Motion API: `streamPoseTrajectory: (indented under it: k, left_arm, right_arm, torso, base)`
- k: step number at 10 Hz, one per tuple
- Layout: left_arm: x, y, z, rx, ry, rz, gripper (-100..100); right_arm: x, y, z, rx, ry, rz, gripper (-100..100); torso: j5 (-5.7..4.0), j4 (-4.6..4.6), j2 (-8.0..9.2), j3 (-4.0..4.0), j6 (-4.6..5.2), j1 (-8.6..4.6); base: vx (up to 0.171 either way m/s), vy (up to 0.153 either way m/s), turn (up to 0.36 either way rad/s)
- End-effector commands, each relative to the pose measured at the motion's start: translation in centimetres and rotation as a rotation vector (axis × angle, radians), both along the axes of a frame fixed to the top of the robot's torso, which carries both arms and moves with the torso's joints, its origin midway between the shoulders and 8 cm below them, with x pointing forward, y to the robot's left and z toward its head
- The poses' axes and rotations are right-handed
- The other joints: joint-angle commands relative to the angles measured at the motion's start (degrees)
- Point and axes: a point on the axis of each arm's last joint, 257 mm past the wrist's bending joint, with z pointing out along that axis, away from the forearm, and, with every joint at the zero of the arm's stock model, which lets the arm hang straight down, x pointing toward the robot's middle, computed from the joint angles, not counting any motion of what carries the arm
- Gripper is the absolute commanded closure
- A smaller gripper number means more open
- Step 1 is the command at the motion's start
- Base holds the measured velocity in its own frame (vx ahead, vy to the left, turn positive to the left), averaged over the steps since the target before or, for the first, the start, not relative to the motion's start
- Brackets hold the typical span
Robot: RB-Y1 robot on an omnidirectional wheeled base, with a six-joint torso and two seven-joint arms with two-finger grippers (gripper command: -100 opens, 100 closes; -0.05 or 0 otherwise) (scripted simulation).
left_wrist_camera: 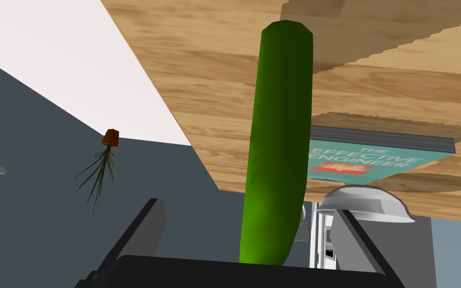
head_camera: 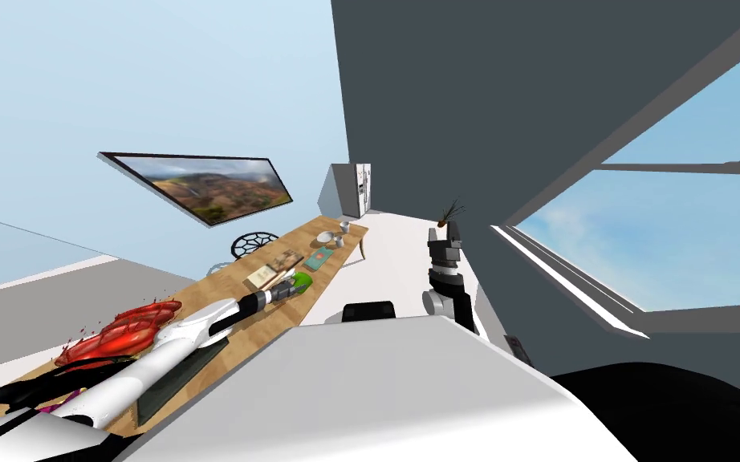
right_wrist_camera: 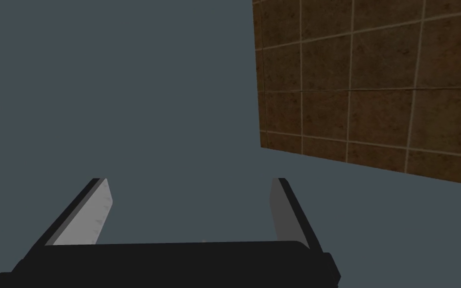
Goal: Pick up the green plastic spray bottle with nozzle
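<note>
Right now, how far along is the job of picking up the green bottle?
Done, it seems: the reach. The left fingers stand on both sides of the green bottle on the wooden table. Not yet done: the grip. The fingers are open and do not press the bottle. Left: to close them and lift the bottle off the table.

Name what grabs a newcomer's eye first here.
The green bottle stands out, framed between the open fingers of the left tool at the edge of the wooden table. Next comes the red heap on the table's near end, then the landscape picture on the wall beyond.
</note>
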Motion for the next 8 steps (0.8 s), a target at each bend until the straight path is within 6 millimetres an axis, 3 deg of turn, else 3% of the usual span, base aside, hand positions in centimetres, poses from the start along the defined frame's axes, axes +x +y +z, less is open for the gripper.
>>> streamPoseTrajectory:
  k: [1, 2, 6, 8]
  left_arm:
    - [0.1, 0.8, -0.5, -0.001, 0.003, 0.028, -100]
    - [-0.2, 2.1, -0.6, -0.008, 0.009, 0.073, -100]
    - [-0.3, 4.2, -0.8, -0.009, 0.012, 0.135, -100]
    - [-0.3, 5.8, -0.9, -0.01, 0.009, 0.185, -100]
  right_arm:
    - [0.0, 0.0, 0.0, 0.0, 0.0, 0.0, 0]
    - [0.0, 0.0, 0.0, 0.0, 0.0, 0.0, 0]
    - [0.0, 0.0, 0.0, 0.0, 0.0, 0.0, 0]
    - [0.0, 0.0, 0.0, 0.0, 0.0, 0.0, 0]
  torso:
    - [0.0, 0.0, 0.0, 0.0, 0.0, 0.0]
    - [0.02, 0.0, 0.03, 0.01, 0.08, 0.04]
    - [0.0, -0.02, -0.11, -0.06, -0.02, -0.03]
    - [0.01, -0.04, -0.18, -0.11, 0.09, -0.01]
  base:
    - [-0.137, 0.027, -0.36]
    - [-0.106, 0.031, -0.202]
    - [-0.075, -0.002, -0.128]
    - [-0.096, -0.004, -0.292]
